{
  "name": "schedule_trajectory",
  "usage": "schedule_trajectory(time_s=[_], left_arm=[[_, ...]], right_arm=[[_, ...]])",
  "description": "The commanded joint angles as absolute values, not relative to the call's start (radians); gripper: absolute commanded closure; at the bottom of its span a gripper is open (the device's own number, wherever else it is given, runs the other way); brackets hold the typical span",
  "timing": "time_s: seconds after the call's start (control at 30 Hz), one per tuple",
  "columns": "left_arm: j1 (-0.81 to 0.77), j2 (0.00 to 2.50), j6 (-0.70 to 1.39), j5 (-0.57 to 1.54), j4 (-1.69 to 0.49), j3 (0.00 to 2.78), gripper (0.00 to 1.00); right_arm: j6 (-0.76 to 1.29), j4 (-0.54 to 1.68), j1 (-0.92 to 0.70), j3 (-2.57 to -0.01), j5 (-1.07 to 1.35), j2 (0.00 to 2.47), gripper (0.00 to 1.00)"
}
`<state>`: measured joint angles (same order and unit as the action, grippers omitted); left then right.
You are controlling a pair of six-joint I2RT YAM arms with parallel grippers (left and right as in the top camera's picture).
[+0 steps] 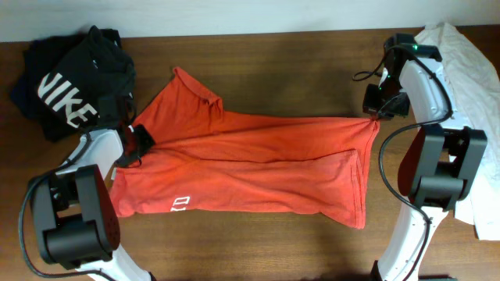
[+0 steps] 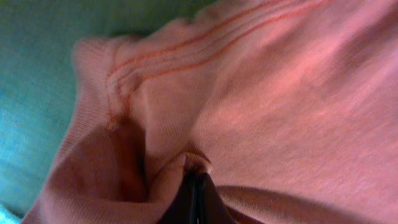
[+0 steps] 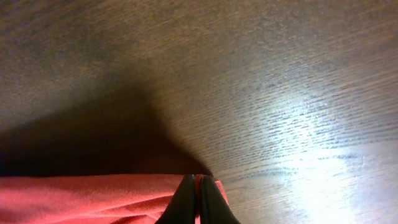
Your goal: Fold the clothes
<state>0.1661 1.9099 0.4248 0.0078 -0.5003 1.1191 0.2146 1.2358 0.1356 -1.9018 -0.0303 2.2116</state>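
Note:
The red-orange T-shirt [image 1: 250, 168] lies across the middle of the table, folded lengthwise, with a bit of white lettering at its front left. My left gripper [image 1: 141, 140] is shut on the shirt's left edge near a sleeve; the left wrist view shows the jaws [image 2: 196, 177] pinching the cloth [image 2: 280, 93] beside a stitched hem. My right gripper [image 1: 373, 115] is shut on the shirt's far right corner; the right wrist view shows the jaws [image 3: 199, 182] clamped on the red edge [image 3: 93, 199] against the dark wood.
A black garment with white lettering [image 1: 74, 82] is heaped at the back left. A white garment [image 1: 476, 86] lies along the right edge. The wooden table [image 1: 297, 62] shows behind the shirt.

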Motion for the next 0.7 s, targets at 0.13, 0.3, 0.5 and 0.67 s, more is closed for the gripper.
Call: schedule_trajectory(time_s=[0.13, 0.3, 0.5, 0.67], left_arm=[[0.177, 1.754, 0.435, -0.045, -0.608, 1.038, 0.79], [0.177, 1.528, 0.387, -0.04, -0.725, 1.038, 0.08], [0.136, 1.339, 0.281, 0.088, -1.036, 1.038, 0.3], [0.066, 1.341, 0.273, 0.13, -1.223, 1.013, 1.0]], right_arm=[[0.22, 1.406, 0.146, -2.107, -0.04, 2.211, 0.01], [0.211, 1.699, 0.108, -2.241, 0.061, 2.177, 0.28], [0.211, 1.699, -0.06, -2.041, 0.065, 2.153, 0.96], [0.328, 1.538, -0.125, -1.651, -0.007, 1.947, 0.96]])
